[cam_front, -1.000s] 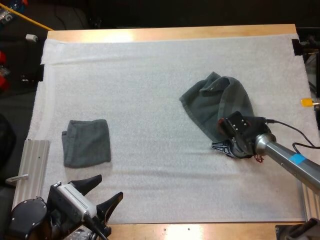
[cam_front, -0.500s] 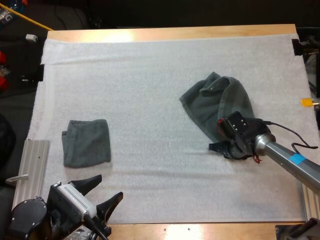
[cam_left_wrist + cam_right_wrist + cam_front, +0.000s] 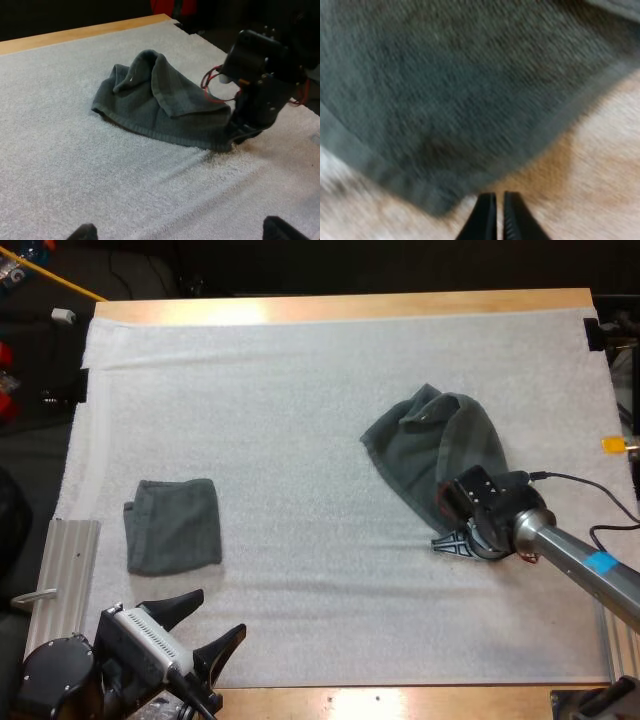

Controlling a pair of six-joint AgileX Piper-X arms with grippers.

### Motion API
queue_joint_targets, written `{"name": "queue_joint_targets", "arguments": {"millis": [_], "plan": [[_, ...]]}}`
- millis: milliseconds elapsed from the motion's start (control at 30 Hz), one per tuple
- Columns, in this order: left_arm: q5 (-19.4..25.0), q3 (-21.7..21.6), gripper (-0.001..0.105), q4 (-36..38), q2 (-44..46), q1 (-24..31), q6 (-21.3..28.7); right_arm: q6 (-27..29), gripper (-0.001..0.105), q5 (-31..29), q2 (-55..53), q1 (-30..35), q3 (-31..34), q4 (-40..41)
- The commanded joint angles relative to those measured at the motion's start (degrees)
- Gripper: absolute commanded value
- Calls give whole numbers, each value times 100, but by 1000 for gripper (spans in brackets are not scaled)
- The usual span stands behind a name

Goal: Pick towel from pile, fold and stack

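Right arm low on the white mat, at the near end of the crumpled towel.

- Right claw: fingers pressed together with only a hairline between them and nothing held. In the right wrist view the tips rest on bare mat, just off the towel's hemmed corner.
- The corner lies just ahead of the tips and a little to one side. It is close beside them, not between them.
- Towel's lie: long axis runs from the bench's far side toward the near side, tapering to this corner. The bunched folds sit at the far end, well away from the claw. The left wrist view shows the same, with the flat tail of the cloth ending at the right claw.
- Left claw: fingers spread wide, empty, parked at the near left, beside the folded towel and well apart from the crumpled one.

Judgement: the right arm is much the nearer. To take the corner it would probably need to part its fingers and shift slightly over the hem. Pinching mat fibre along with the cloth is a risk.
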State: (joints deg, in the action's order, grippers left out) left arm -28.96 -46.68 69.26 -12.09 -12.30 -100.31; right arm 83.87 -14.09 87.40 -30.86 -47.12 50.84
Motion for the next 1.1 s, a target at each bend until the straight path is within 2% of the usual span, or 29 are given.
{"name": "queue_joint_targets", "arguments": {"millis": [0,133,233,367,433,500,600,1067], "plan": [[-45,-32,63,30,-12,-18,30,204,0,-70,-118,23,-4,335],[-45,-32,63,30,-12,-18,30,405,0,-70,-344,-62,24,691],[-45,-32,63,17,-12,-18,30,322,0,-70,-492,-78,29,422],[-45,-32,63,3,-12,-18,30,159,2,398,-509,-78,29,-70],[-45,-32,63,3,-12,-18,30,159,12,566,-505,-78,29,-261],[-45,-32,63,3,-12,-18,30,159,29,627,-506,-78,29,-477],[-45,-32,63,3,-12,-18,30,159,45,626,-506,-78,29,-660],[-45,-32,63,3,-12,-18,30,78,45,610,351,-78,3,-781]]}}
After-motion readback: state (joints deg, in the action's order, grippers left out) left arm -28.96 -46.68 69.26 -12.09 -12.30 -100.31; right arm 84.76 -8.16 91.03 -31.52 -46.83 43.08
